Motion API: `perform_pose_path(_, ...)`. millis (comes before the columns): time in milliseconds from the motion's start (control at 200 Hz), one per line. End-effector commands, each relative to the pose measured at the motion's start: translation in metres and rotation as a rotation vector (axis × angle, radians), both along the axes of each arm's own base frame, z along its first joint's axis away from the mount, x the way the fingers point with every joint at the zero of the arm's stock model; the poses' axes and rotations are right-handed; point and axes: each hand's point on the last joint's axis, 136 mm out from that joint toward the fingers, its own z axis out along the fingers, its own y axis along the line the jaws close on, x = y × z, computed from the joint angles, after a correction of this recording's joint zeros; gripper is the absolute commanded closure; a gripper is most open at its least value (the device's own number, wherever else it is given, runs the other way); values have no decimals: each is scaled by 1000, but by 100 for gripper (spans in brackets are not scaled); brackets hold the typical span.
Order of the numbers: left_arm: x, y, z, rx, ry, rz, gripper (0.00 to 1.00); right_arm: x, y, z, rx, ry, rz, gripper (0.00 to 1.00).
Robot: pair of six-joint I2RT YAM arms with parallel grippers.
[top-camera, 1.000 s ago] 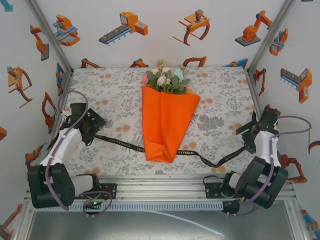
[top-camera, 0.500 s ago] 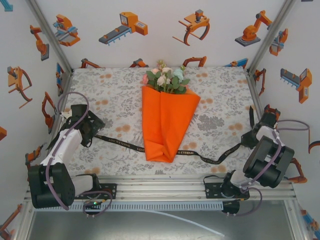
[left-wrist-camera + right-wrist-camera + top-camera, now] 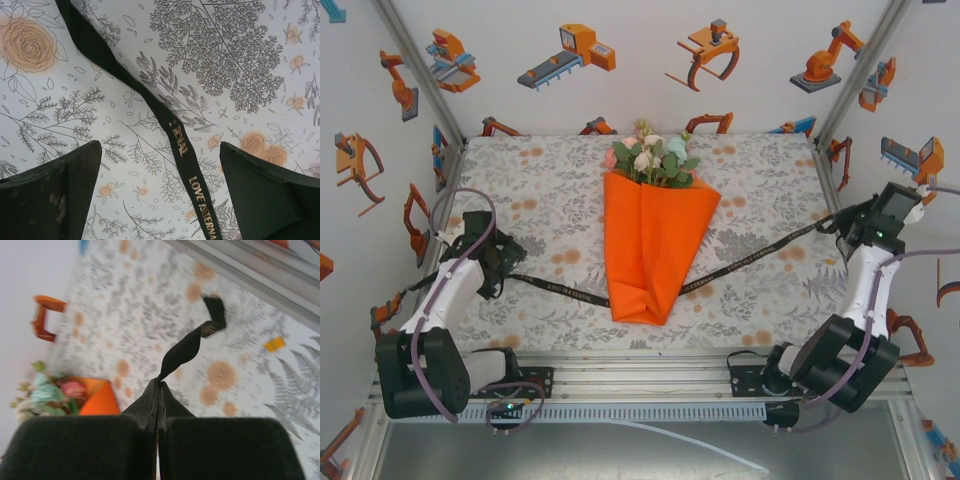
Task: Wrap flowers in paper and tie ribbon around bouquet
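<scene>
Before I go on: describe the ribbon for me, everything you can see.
The ribbon is a narrow black strap with pale gold lettering. On the left it lies flat on the floral table cover, between the fingers of the open left gripper, untouched. It disappears under the lower end of the orange paper and comes out on the right, running straight to the right gripper, which is shut on it. A short twisted tail sticks out past those fingertips.

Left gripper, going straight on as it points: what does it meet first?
The left gripper would probably meet the ribbon first, lying on the table cover between its open fingers.
</scene>
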Motion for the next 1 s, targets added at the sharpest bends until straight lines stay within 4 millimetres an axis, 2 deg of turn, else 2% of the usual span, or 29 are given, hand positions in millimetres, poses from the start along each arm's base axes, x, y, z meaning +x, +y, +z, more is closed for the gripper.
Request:
perform_pose_path(0, -13, 9, -14, 20, 75, 73, 9, 9, 12, 21, 45, -97, 27, 100)
perform_pose_path(95, -13, 10, -22, 20, 104, 86, 10, 12, 30, 15, 66, -106, 81, 100)
perform_pose_path(195, -20, 9, -31, -2, 145, 132, 13, 11, 48, 4, 91, -95, 131, 100)
perform_pose_path(345, -17, 3, -47, -57, 153, 157, 18, 1, 55, -7, 92, -83, 138, 100)
perform_pose_path(531, -2, -13, -74, -158, 177, 148, 33, -5, 58, -9, 85, -66, 149, 100)
perform_pose_path(606, 6, -14, -83, -168, 189, 141, 49, -7, 60, -8, 85, -69, 150, 100)
perform_pose_path(731, 29, -19, -86, -189, 171, 101, 91, -7, 61, -8, 84, -72, 150, 100)
perform_pose_path(766, 37, -20, -83, -201, 152, 97, 100, -7, 59, -10, 79, -70, 142, 100)
perform_pose_path(881, 73, -23, -68, -218, 64, 74, 100, 7, 42, -16, 49, -66, 98, 100)
perform_pose_path(991, 112, -26, -55, -231, 8, 48, 100, 40, 29, -12, 51, -76, 115, 100)
